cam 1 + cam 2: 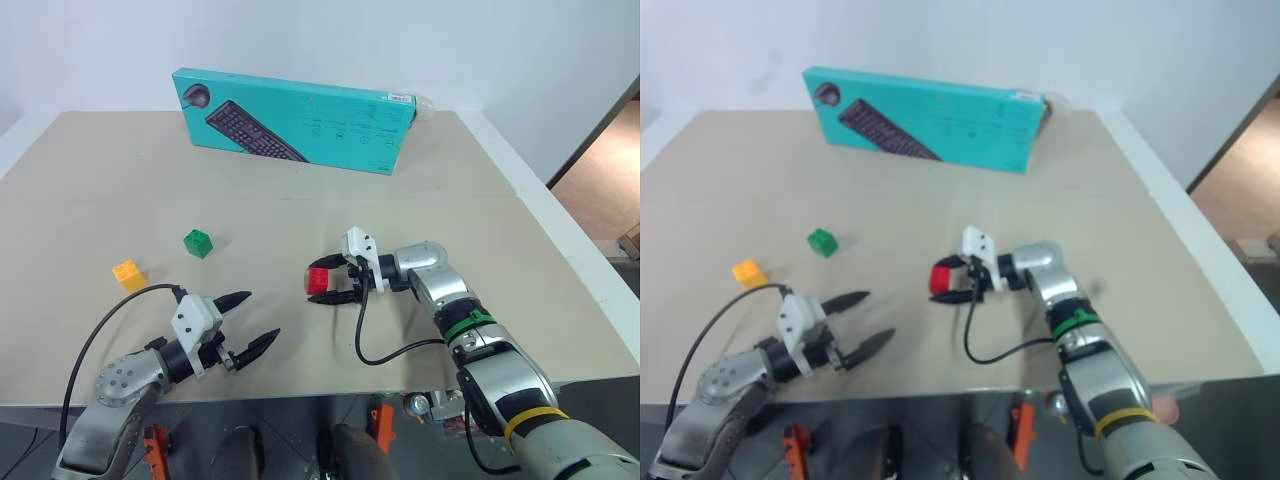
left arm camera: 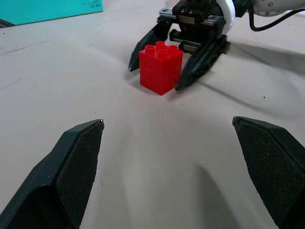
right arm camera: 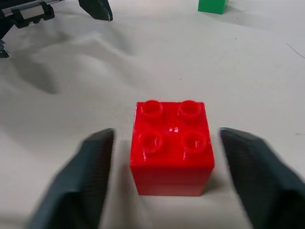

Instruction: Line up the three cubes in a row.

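Note:
The red cube [image 1: 319, 280] stands studs up on the tan table, right of centre. My right gripper [image 1: 314, 283] is open around it, one finger [image 3: 78, 183] on each side with a small gap, so the cube rests on the table. The green cube [image 1: 198, 242] sits further left, and the yellow-orange cube [image 1: 129, 274] lies left of that, nearer the front. My left gripper [image 1: 262, 314] is open and holds nothing, low over the table near the front edge, pointing toward the red cube [image 2: 161, 69].
A large teal keyboard box [image 1: 295, 120] stands upright at the back of the table [image 1: 450, 200]. A black cable [image 1: 385, 350] loops from my right wrist over the table's front. The table's right edge borders a drop to the floor.

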Tool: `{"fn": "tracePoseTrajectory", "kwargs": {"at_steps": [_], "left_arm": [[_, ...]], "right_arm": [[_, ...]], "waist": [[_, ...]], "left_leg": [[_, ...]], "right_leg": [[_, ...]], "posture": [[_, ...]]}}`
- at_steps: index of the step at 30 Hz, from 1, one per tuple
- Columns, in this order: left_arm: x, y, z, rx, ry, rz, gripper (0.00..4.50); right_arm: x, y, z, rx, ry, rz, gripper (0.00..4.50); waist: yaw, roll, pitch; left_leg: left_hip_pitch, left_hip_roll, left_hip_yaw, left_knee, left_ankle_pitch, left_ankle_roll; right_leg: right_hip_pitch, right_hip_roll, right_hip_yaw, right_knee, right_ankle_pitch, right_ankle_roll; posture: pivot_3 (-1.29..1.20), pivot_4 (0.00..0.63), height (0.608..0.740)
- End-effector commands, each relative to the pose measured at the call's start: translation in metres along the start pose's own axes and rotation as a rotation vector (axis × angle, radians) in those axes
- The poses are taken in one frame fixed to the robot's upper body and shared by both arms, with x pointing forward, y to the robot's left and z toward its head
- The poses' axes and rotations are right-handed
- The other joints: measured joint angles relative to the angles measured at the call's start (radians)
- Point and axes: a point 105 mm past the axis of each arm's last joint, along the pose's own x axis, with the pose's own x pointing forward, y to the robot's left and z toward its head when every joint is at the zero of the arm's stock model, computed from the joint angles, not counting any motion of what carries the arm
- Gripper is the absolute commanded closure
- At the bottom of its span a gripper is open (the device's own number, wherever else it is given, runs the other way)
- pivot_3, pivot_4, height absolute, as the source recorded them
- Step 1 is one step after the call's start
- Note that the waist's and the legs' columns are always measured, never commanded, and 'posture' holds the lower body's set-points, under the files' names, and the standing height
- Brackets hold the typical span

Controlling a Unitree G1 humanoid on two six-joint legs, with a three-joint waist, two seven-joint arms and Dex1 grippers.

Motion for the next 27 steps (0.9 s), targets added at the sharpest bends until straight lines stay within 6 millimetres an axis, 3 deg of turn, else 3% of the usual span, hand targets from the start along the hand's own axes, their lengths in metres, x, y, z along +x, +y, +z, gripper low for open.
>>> {"fn": "tracePoseTrajectory", "kwargs": {"at_steps": [1,5,11,19,27], "left_arm": [[-0.001,0.000,0.008,0.035,-0.023,-0.005,0.00],[-0.004,0.006,0.008,0.022,-0.030,0.047,0.00],[-0.016,0.035,0.011,-0.008,-0.063,0.266,0.00],[-0.027,0.082,0.020,-0.035,-0.103,0.520,0.00],[-0.023,0.116,0.028,-0.073,-0.074,0.572,0.00]], "right_arm": [[-0.012,-0.002,0.015,-0.058,-0.034,-0.012,0.04],[-0.027,0.005,0.026,-0.081,-0.063,-0.035,0.04],[-0.047,0.024,0.063,-0.060,-0.215,-0.172,0.04],[-0.037,0.055,0.077,-0.038,-0.253,-0.204,0.04],[-0.033,0.053,0.077,-0.049,-0.254,-0.247,0.04]], "waist": [[0.000,0.000,0.000],[0.001,0.000,0.000],[0.001,0.000,0.000],[0.002,0.000,0.000],[0.002,0.000,0.000]], "left_leg": [[0.000,0.000,0.000,0.000,0.000,0.000],[0.000,0.000,0.000,0.000,0.000,0.000],[-0.001,0.000,0.000,-0.001,0.000,0.000],[0.000,0.000,-0.001,0.000,0.000,0.000],[0.000,-0.002,0.000,0.001,0.000,0.000]], "right_leg": [[0.000,0.000,0.000,0.000,0.000,0.000],[0.000,0.000,0.000,0.000,0.000,0.000],[-0.001,-0.001,0.000,0.000,-0.001,0.001],[0.000,-0.001,-0.001,0.000,0.000,0.001],[0.000,-0.001,-0.001,0.000,0.001,0.002]], "posture": [[0.00,0.150,0.740],[0.00,0.150,0.740],[0.00,0.150,0.740],[0.00,0.150,0.740],[0.00,0.150,0.740]]}}
